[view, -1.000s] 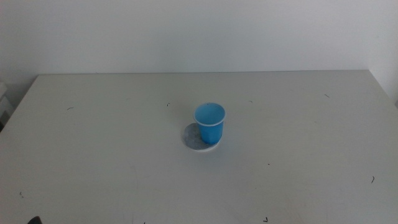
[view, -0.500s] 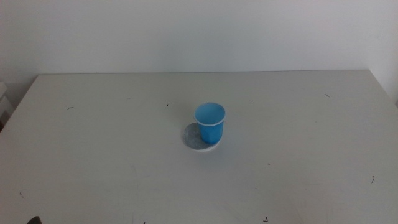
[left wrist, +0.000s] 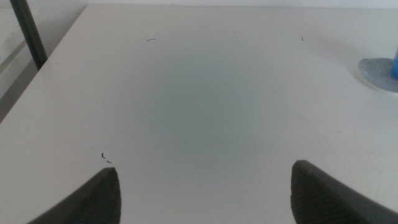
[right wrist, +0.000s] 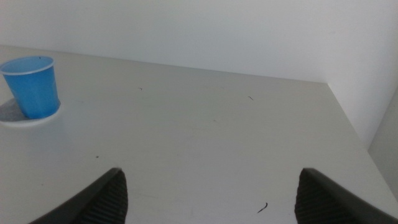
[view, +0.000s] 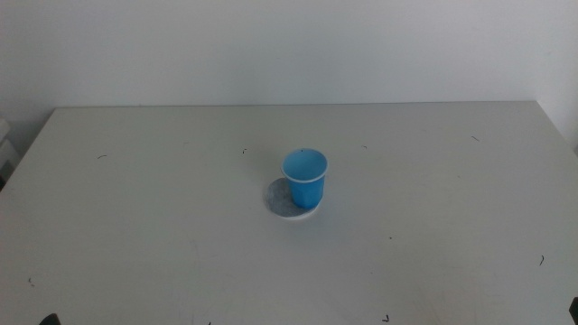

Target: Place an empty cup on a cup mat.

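The blue cup (view: 304, 178) stands upright on the round grey cup mat (view: 278, 200) in the middle of the table. It is empty inside. It also shows in the right wrist view (right wrist: 31, 85) on the mat (right wrist: 18, 117). The left wrist view shows only the mat's edge (left wrist: 375, 73) and a sliver of the cup (left wrist: 394, 64). My left gripper (left wrist: 205, 190) is open and empty, low at the table's near left. My right gripper (right wrist: 208, 193) is open and empty, at the near right. Both are far from the cup.
The white table (view: 433, 208) has small dark specks. A white wall stands behind it. A dark post (left wrist: 28, 34) stands off the table's left edge. The table's right edge (right wrist: 351, 130) is near my right gripper.
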You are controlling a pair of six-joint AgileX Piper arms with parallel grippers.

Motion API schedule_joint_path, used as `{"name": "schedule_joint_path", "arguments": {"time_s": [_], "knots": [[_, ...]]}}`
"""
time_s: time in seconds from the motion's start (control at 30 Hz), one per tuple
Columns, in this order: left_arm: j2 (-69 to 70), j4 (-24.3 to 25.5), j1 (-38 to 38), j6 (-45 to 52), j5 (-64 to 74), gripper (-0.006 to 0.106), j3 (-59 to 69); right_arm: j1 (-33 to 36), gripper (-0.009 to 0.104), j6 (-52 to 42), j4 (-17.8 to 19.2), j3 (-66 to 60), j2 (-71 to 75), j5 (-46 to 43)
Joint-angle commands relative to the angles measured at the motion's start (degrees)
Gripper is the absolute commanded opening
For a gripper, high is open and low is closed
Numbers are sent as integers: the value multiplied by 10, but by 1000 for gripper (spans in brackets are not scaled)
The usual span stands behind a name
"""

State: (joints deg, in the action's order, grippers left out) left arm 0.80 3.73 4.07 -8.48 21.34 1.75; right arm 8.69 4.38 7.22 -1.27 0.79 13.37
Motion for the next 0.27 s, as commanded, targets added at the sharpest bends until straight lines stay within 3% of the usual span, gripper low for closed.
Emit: {"name": "schedule_joint_path", "arguments": {"time_s": [0.0,0.23], "knots": [[2,0,-1,-6,-38,105,-3,-4,87,-3,4,5,13,-42],[2,0,-1,-6,-38,105,-3,-4,87,-3,8,0,13,-26]]}}
